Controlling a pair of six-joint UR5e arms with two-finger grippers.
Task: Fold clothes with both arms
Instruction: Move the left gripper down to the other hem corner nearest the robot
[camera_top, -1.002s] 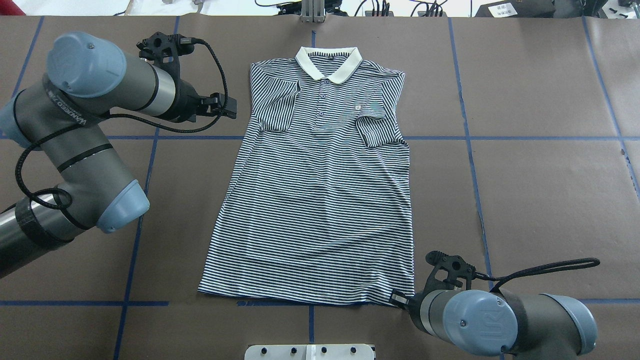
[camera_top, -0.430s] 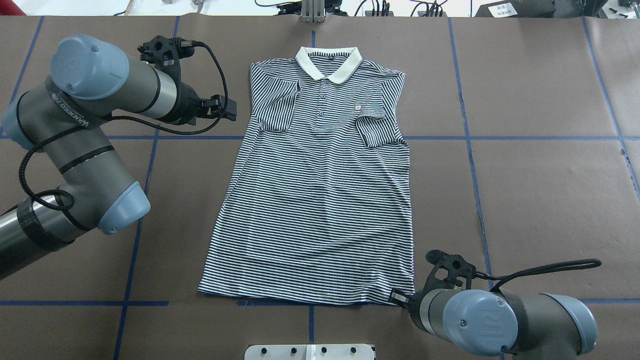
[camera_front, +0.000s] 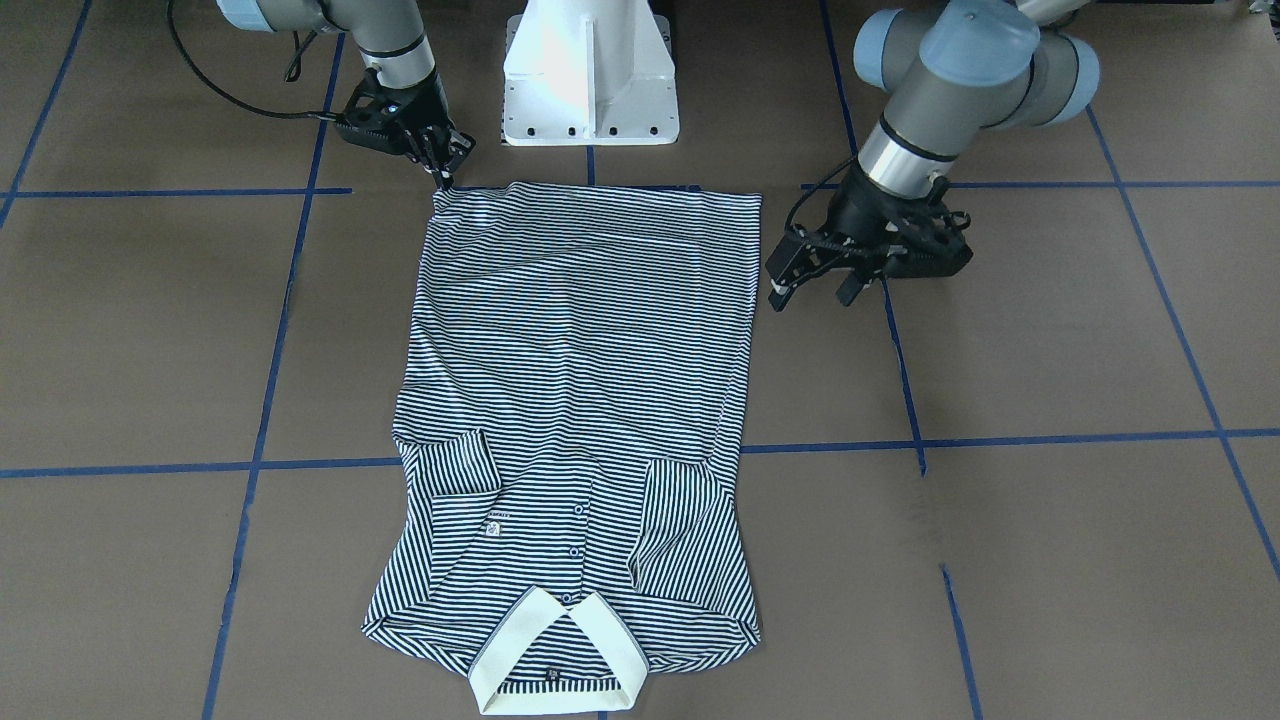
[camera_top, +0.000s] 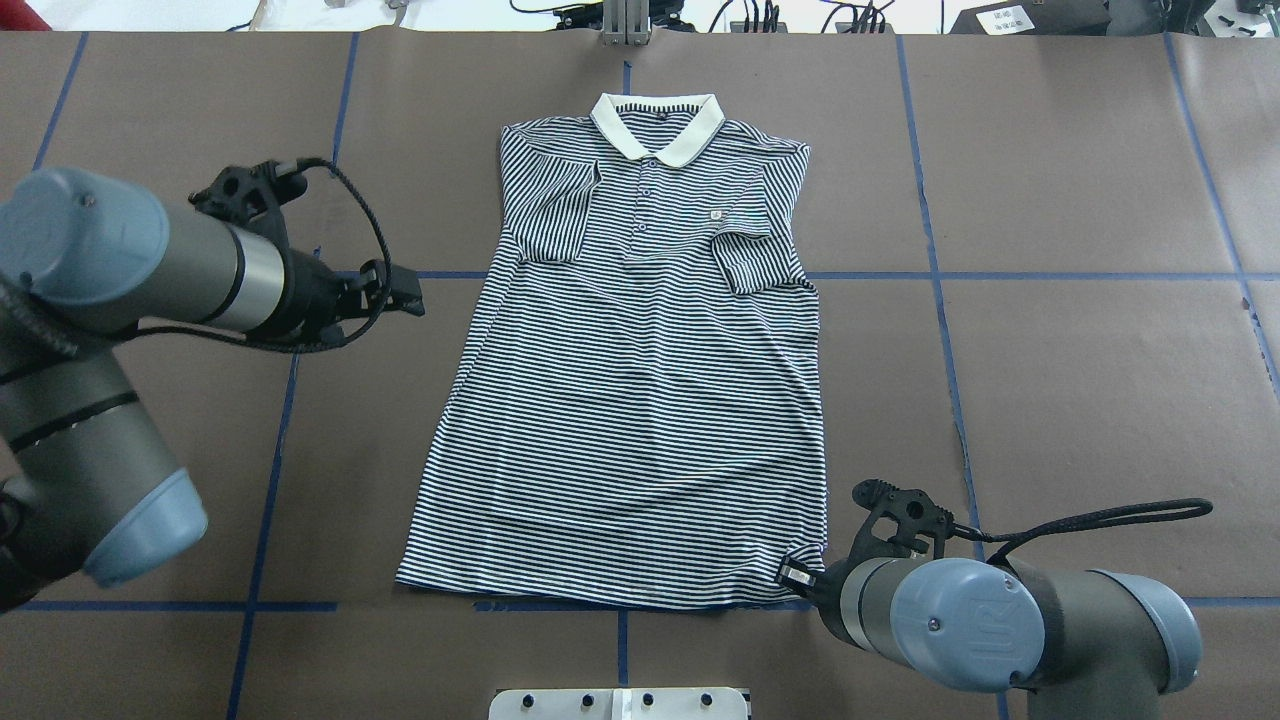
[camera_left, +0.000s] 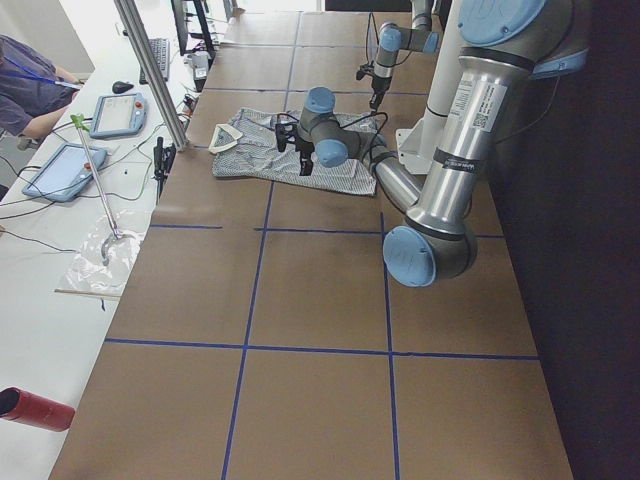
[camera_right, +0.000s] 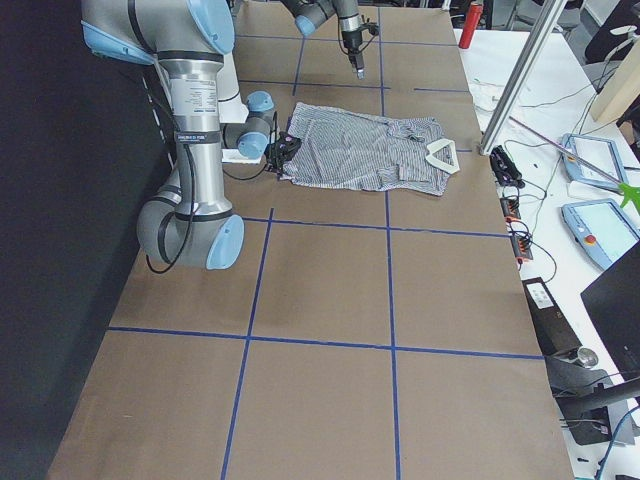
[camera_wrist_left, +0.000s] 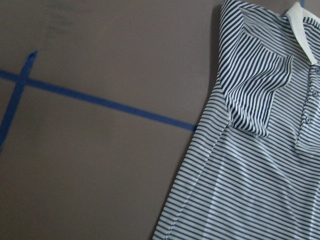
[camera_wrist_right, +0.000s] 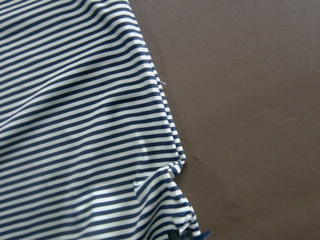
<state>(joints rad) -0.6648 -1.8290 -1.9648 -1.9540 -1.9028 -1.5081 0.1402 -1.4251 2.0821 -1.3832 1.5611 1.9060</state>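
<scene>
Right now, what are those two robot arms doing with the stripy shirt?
They are folding a polo shirt that lies flat on the table, with its sleeves already tucked in. The right gripper seems to have its jaws pinched on one bottom hem corner. The left gripper hovers beside the shirt's other side edge with its jaws open, touching nothing.
</scene>
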